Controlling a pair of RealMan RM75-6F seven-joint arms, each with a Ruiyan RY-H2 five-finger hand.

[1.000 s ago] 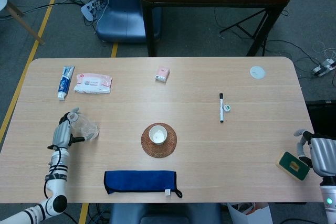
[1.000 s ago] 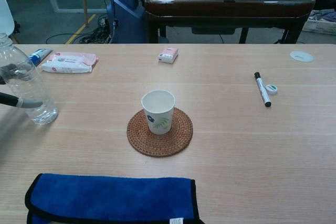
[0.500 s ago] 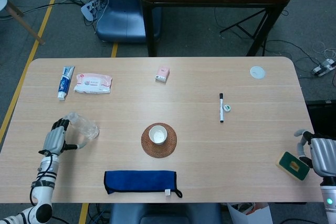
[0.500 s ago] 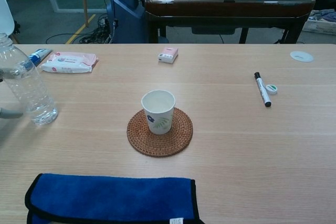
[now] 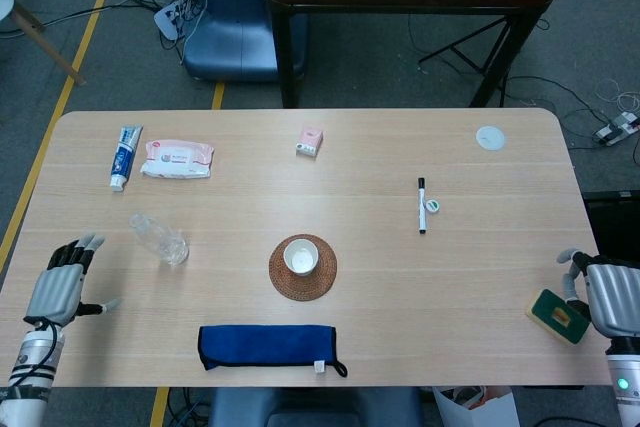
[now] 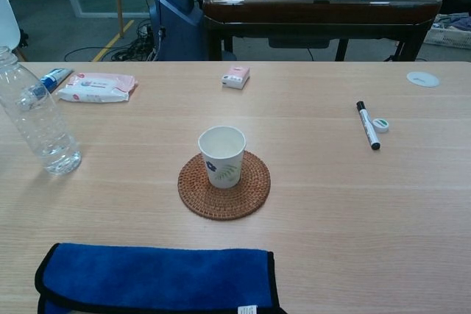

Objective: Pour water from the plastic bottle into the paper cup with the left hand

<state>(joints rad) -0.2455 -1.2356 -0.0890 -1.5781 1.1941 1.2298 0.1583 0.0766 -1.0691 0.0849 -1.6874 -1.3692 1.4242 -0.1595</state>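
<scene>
A clear plastic bottle (image 5: 160,239) (image 6: 34,115) stands upright and uncapped on the table's left side, with a little water at its bottom. A white paper cup (image 5: 301,257) (image 6: 221,155) sits on a round woven coaster (image 5: 303,268) (image 6: 224,184) at the table's middle. My left hand (image 5: 62,282) is at the table's front left edge, well apart from the bottle, fingers spread and holding nothing. It does not show in the chest view. My right hand (image 5: 608,297) hovers at the front right edge beside a green sponge (image 5: 558,315), touching nothing that I can see.
A blue cloth (image 5: 266,346) (image 6: 158,279) lies at the front edge. A toothpaste tube (image 5: 123,156), a wipes pack (image 5: 177,159) and a small pink box (image 5: 310,141) lie at the back. A black marker (image 5: 421,204) with its cap, and a white lid (image 5: 490,137), lie to the right.
My left hand has let go of the bottle and drawn back toward the table's front left edge. The bottle stays standing where it was. The right hand has not moved.
</scene>
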